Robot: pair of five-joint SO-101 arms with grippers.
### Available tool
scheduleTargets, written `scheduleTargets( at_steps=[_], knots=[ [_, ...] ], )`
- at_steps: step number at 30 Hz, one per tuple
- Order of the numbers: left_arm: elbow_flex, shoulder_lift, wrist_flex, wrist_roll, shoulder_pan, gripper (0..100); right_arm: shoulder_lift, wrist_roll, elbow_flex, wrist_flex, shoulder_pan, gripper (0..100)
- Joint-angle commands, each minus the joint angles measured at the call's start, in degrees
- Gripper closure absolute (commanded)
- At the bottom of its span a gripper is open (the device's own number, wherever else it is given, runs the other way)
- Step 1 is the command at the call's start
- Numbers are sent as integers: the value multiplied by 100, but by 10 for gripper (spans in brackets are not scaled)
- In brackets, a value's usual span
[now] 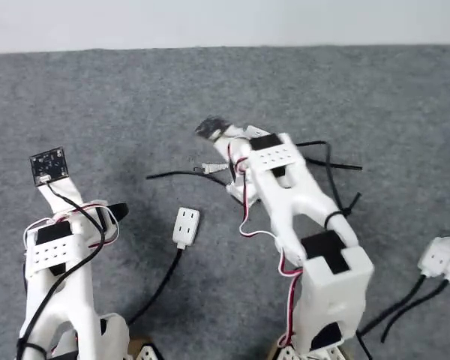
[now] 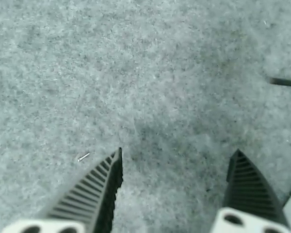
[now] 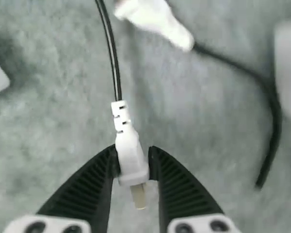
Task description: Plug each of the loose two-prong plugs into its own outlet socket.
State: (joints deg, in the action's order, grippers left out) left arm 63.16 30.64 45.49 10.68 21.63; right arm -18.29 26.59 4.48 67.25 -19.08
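From above, the white plastic outlet block (image 1: 186, 226) on its black cord (image 1: 159, 289) lay on the grey carpeted table (image 1: 135, 97), with the white two-prong plug (image 1: 212, 167) near it, a little farther up the table. The left wrist view had the left gripper (image 2: 177, 160) gaping wide over bare carpet, holding nothing. The right wrist view showed the right gripper (image 3: 132, 149) pinched shut on the plug's body, the prongs pointing back toward the wrist. I'd say the prongs needed turning to face the socket slots squarely before any push, and the idle gripper could steady the block
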Motion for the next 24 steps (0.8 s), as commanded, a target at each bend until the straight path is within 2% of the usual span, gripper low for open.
scheduleTargets(
  at_steps=[1,5,8,13,17,21,24],
  knots=[
    [-75,123,-158,-62,26,675,673,-1187,-334,699,259,989],
    [-66,123,-158,-62,18,675,769,-1424,-149,1552,207,984],
    [-57,123,-158,-62,18,675,769,-1582,413,1675,75,979],
    [-48,123,-158,-79,-53,675,822,-1442,1354,971,48,832],
    [-40,123,-158,-79,-70,675,884,-1169,1231,963,48,741],
    [-40,123,-158,-79,-70,675,1349,-1134,1152,963,48,740],
    [-4,123,-158,-88,-70,675,1886,-1116,1468,927,-57,819]
  ],
)
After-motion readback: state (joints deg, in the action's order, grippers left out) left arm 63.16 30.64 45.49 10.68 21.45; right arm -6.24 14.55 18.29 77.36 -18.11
